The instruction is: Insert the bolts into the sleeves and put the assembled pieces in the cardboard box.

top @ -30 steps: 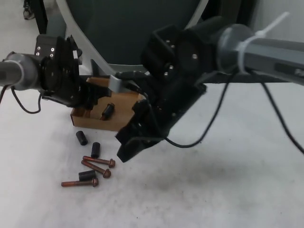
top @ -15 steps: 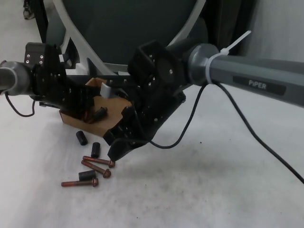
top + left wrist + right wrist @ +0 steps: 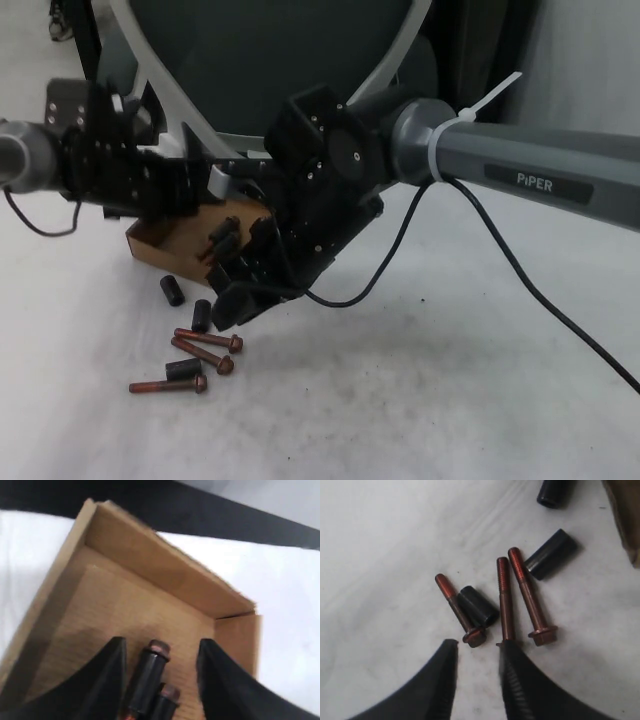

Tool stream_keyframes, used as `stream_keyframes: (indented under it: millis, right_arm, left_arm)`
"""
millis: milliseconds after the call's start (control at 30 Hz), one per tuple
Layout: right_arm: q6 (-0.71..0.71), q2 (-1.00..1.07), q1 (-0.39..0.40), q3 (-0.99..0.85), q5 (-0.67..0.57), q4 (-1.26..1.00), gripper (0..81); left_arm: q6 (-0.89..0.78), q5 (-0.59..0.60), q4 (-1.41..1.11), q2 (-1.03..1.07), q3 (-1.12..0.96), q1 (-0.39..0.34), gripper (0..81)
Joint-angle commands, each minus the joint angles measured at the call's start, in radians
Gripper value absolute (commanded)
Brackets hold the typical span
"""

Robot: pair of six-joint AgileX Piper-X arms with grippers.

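Three copper bolts [image 3: 530, 600] and three black sleeves [image 3: 479, 606] lie loose on the white bench, also seen in the high view as bolts [image 3: 208, 340] and sleeves [image 3: 172, 290]. My right gripper [image 3: 479, 652] hangs open just above the bolt heads, holding nothing; in the high view the right gripper [image 3: 228, 310] points down at the pile. My left gripper [image 3: 161, 644] is open over the cardboard box [image 3: 165, 580]. Two assembled pieces [image 3: 147, 672] lie on the box floor between its fingers. From above, the left gripper [image 3: 190, 190] sits at the box [image 3: 160, 240].
A dark office chair with a grey frame stands behind the box. A black cable [image 3: 400, 250] droops from the right arm to the bench. The bench to the right of and in front of the pile is bare white surface.
The right arm has swung left and down until its gripper is over the loose bolts. The box has shifted left, and the left gripper has lifted slightly from inside it.
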Motion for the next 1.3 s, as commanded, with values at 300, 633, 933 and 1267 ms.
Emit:
stream_keyframes:
  millis: [300,633,933,1267]
  right_arm:
    - [0.057,-0.006,0.014,-0.010,-0.015,-0.060,0.3]
    - [0.083,-0.006,0.058,-0.010,-0.015,-0.060,0.3]
    - [0.087,0.012,0.062,-0.008,0.031,-0.072,0.3]
    - [0.098,0.099,0.062,-0.008,0.038,-0.042,0.3]
  left_arm:
    - [0.049,0.306,0.003,-0.277,0.020,0.045,0.8]
    - [0.239,0.222,0.001,-0.560,0.270,0.042,0.8]
    - [0.335,0.171,-0.062,-0.887,0.567,0.040,0.8]
    - [0.344,0.167,-0.091,-1.186,0.794,0.040,0.8]
